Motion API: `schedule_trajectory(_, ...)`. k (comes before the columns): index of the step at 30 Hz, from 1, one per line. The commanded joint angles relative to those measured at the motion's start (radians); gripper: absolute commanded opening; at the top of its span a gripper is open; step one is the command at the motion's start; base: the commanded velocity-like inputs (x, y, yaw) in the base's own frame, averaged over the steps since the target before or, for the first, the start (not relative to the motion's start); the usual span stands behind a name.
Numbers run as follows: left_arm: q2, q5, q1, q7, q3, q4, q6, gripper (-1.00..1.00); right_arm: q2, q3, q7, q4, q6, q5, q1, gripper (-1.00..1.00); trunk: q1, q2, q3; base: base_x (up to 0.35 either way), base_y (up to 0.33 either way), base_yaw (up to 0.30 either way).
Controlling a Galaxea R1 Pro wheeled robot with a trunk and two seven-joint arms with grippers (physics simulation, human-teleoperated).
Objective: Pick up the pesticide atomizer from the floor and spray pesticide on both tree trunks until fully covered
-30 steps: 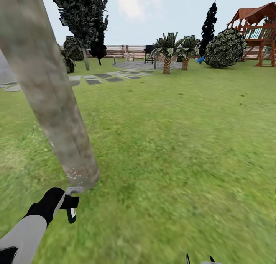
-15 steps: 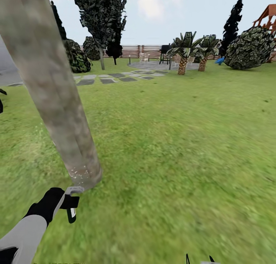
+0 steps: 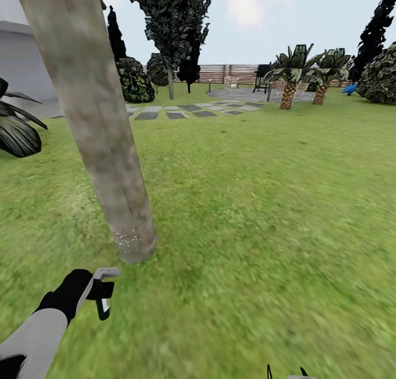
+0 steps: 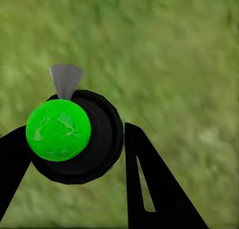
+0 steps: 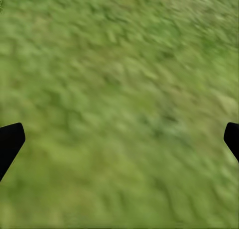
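Left tool aiming the atomizer at the leaning trunk's base

At lower left of the head view, the left tool (image 3: 94, 289) is clenching the pesticide atomizer (image 3: 103, 291), its grey trigger head pointing toward the tree trunk (image 3: 99, 131), where pale pesticide (image 3: 127, 239) specks are dotting the base. The right tool (image 5: 119, 139) is hanging released over grass (image 3: 258, 203), apparently idle.

Head camera swung leftward, leaning tree trunk (image 3: 104, 142) now farther from the held pesticide atomizer (image 3: 103, 291)
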Motion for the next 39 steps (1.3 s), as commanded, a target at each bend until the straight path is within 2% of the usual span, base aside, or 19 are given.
schedule_trajectory(1, -0.002, -0.001, 0.000, -0.001, 0.000, 0.000, -0.001, -1.00, 0.000, 0.000, 0.000, 0.000, 0.000, 0.000, 0.000, 1.00, 0.000, 0.000, 0.000, -0.008, -0.005, 0.057)
schedule_trajectory(2, -0.010, -0.001, 0.000, -0.003, 0.001, 0.000, -0.001, -1.00, 0.000, 0.000, 0.000, 0.000, 0.000, 0.000, 0.000, 1.00, 0.000, 0.000, 0.000, -0.004, -0.003, 0.029)
schedule_trajectory(6, -0.100, -0.008, -0.012, -0.002, -0.010, 0.001, 0.003, -1.00, 0.000, 0.000, 0.000, 0.000, 0.000, 0.000, 0.000, 1.00, 0.000, 0.000, 0.000, -0.001, 0.000, 0.005)
schedule_trajectory(7, -0.123, -0.009, -0.037, -0.008, -0.018, -0.002, 0.015, -1.00, 0.000, 0.001, 0.000, 0.000, -0.001, -0.001, 0.000, 1.00, 0.000, 0.000, 0.000, 0.000, 0.000, 0.000)
schedule_trajectory(10, -0.108, -0.010, -0.063, -0.015, -0.022, -0.001, 0.044, -1.00, 0.000, 0.001, 0.000, 0.000, -0.001, 0.000, 0.000, 1.00, 0.000, 0.000, 0.000, 0.000, 0.000, 0.000)
schedule_trajectory(12, -0.081, -0.010, -0.066, -0.019, -0.022, 0.000, 0.049, -1.00, 0.000, 0.001, 0.000, 0.000, -0.001, 0.000, 0.000, 1.00, 0.000, 0.000, 0.000, 0.000, 0.000, 0.000)
schedule_trajectory(13, -0.044, -0.010, -0.068, -0.037, -0.022, -0.001, 0.051, -1.00, 0.000, 0.001, 0.000, 0.000, -0.001, 0.000, 0.000, 1.00, 0.000, 0.000, 0.000, 0.000, 0.000, 0.000)
schedule_trajectory(14, -0.024, -0.011, -0.068, -0.065, -0.022, -0.002, 0.051, -1.00, 0.000, 0.001, 0.000, 0.000, 0.000, 0.001, 0.000, 1.00, 0.000, 0.000, 0.000, 0.000, 0.000, 0.000)
schedule_trajectory(16, -0.015, -0.013, -0.070, -0.096, -0.022, -0.003, 0.052, -1.00, 0.000, 0.001, 0.000, 0.000, 0.000, 0.001, 0.000, 1.00, 0.000, 0.000, 0.000, 0.000, 0.000, 0.000)
schedule_trajectory(18, -0.026, -0.020, -0.073, -0.109, -0.027, -0.006, 0.054, -1.00, 0.000, 0.001, 0.000, 0.000, 0.000, 0.001, 0.000, 1.00, 0.000, 0.000, 0.000, 0.000, 0.000, 0.000)
schedule_trajectory(23, -0.080, -0.023, -0.109, -0.114, -0.111, -0.035, 0.129, -1.00, 0.000, 0.000, 0.000, 0.000, 0.000, 0.000, 0.000, 1.00, 0.000, 0.000, 0.000, 0.000, 0.000, 0.000)
schedule_trajectory(26, -0.073, -0.022, -0.114, -0.115, -0.121, -0.064, 0.149, -1.00, 0.000, 0.000, 0.000, 0.000, 0.000, 0.001, 0.000, 1.00, 0.000, 0.000, 0.000, 0.000, 0.000, 0.000)
schedule_trajectory(27, -0.062, -0.024, -0.116, -0.115, -0.122, -0.068, 0.152, -1.00, 0.000, 0.000, 0.000, 0.000, 0.000, 0.001, 0.000, 1.00, 0.000, 0.000, 0.000, 0.000, 0.000, 0.000)
schedule_trajectory(28, -0.047, -0.024, -0.121, -0.115, -0.122, -0.069, 0.153, -1.00, 0.000, 0.001, 0.000, 0.000, 0.000, 0.001, 0.000, 1.00, 0.000, 0.000, 0.000, 0.000, 0.000, 0.000)
schedule_trajectory(30, 0.003, -0.019, -0.145, -0.115, -0.119, -0.068, 0.165, -1.00, 0.000, 0.000, 0.000, 0.000, 0.000, 0.000, 0.000, 1.00, 0.000, 0.000, 0.000, 0.000, 0.000, 0.000)
schedule_trajectory(31, 0.021, -0.018, -0.157, -0.115, -0.118, -0.069, 0.189, -1.00, 0.000, 0.000, 0.000, 0.000, 0.000, 0.000, 0.000, 1.00, 0.000, 0.000, 0.000, 0.000, 0.000, 0.000)
schedule_trajectory(32, 0.026, -0.019, -0.160, -0.115, -0.118, -0.069, 0.202, -1.00, 0.000, 0.000, 0.000, 0.000, 0.000, 0.000, 0.000, 1.00, 0.000, 0.000, 0.000, 0.000, 0.000, 0.000)
schedule_trajectory(35, 0.013, -0.019, -0.166, -0.115, -0.122, -0.071, 0.229, -1.00, 0.000, 0.000, 0.000, 0.000, 0.000, 0.000, 0.000, 1.00, 0.000, 0.000, 0.000, 0.000, 0.000, 0.000)
schedule_trajectory(39, -0.032, -0.020, -0.189, -0.114, -0.124, -0.072, 0.232, -1.00, 0.000, 0.000, 0.000, 0.000, 0.000, 0.000, 0.000, 1.00, 0.000, 0.000, 0.000, -0.118, 0.026, 0.000)
